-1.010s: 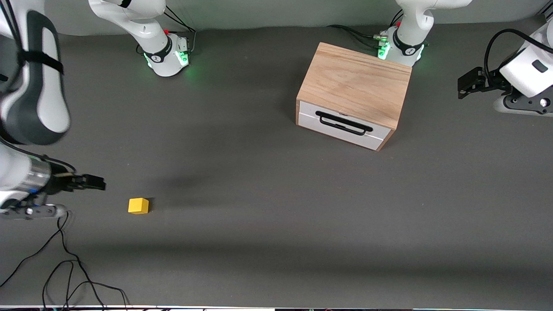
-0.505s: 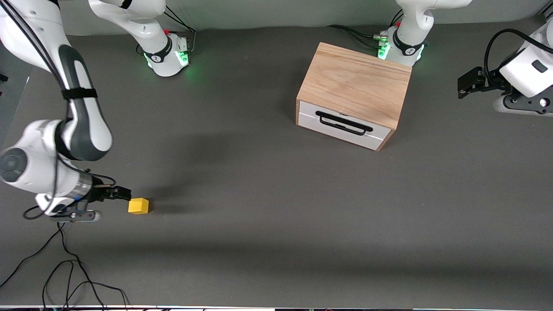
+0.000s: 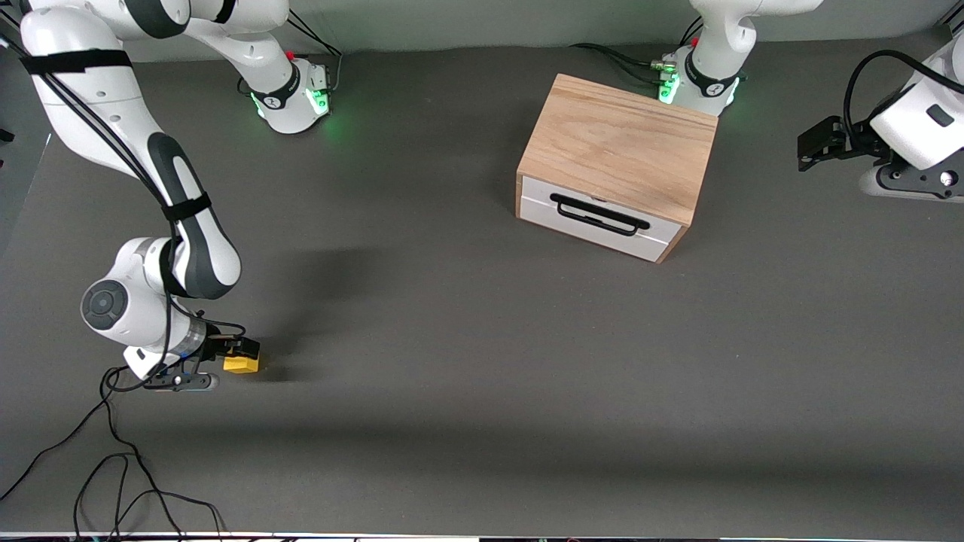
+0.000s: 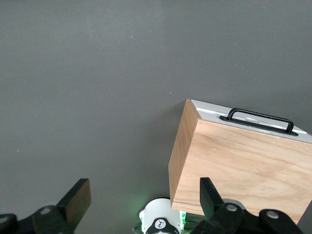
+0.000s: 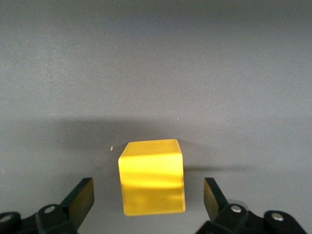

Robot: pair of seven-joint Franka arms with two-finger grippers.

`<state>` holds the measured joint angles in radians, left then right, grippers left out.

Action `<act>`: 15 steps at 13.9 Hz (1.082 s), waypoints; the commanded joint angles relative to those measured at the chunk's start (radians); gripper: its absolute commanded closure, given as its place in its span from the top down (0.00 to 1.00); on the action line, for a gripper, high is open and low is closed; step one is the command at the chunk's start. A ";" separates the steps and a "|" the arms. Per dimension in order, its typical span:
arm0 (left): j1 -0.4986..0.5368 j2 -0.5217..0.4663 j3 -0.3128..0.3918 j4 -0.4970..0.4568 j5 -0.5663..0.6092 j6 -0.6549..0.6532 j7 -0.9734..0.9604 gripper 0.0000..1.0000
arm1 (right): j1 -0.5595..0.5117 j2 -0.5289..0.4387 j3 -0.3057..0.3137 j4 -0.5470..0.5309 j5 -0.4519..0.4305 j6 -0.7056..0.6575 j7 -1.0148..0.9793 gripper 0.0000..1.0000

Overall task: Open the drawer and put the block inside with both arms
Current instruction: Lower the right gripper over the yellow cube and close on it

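Observation:
The yellow block (image 3: 242, 366) lies on the dark table near the right arm's end. My right gripper (image 3: 238, 351) is low over it and open. In the right wrist view the block (image 5: 152, 183) sits between the two fingertips (image 5: 80, 197), with a gap on each side. The oak cabinet (image 3: 621, 147) stands in front of the left arm's base. Its drawer (image 3: 602, 226) with the black handle (image 3: 599, 213) is shut. My left gripper (image 4: 144, 202) is open and empty, high over its own base, and is in the front view. Its wrist view shows the cabinet (image 4: 243, 161) from above.
Loose black cables (image 3: 113, 467) lie on the table nearer to the front camera than the right gripper. Bare table (image 3: 452, 361) lies between the block and the cabinet.
My right arm has swung in from the table's end, and its gripper has come down around the yellow block. The block, the cabinet and the left arm have not moved.

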<state>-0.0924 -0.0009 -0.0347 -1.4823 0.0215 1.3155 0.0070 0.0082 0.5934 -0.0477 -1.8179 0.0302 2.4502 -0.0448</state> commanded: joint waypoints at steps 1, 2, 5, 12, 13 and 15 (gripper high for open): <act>0.003 -0.019 -0.001 -0.012 0.000 -0.010 0.001 1.00 | 0.001 0.008 -0.003 0.018 0.019 0.009 -0.006 1.00; 0.003 -0.019 -0.001 -0.012 0.001 -0.010 0.001 1.00 | 0.001 0.016 -0.003 0.025 0.019 0.007 -0.006 1.00; 0.003 -0.019 -0.001 -0.012 0.003 -0.021 0.001 1.00 | 0.001 0.037 -0.001 0.031 0.019 0.009 -0.006 1.00; 0.003 -0.019 -0.001 -0.012 0.005 -0.022 0.001 1.00 | 0.001 0.043 -0.003 0.038 0.022 0.007 -0.006 0.90; 0.003 -0.019 -0.001 -0.012 0.005 -0.022 0.001 1.00 | 0.001 0.043 -0.003 0.040 0.022 0.007 -0.006 0.77; 0.003 -0.019 -0.001 -0.012 0.005 -0.024 0.001 1.00 | 0.001 0.043 -0.003 0.040 0.022 0.009 -0.009 0.52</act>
<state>-0.0923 -0.0009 -0.0344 -1.4824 0.0222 1.3040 0.0069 0.0081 0.6226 -0.0479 -1.8018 0.0324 2.4545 -0.0445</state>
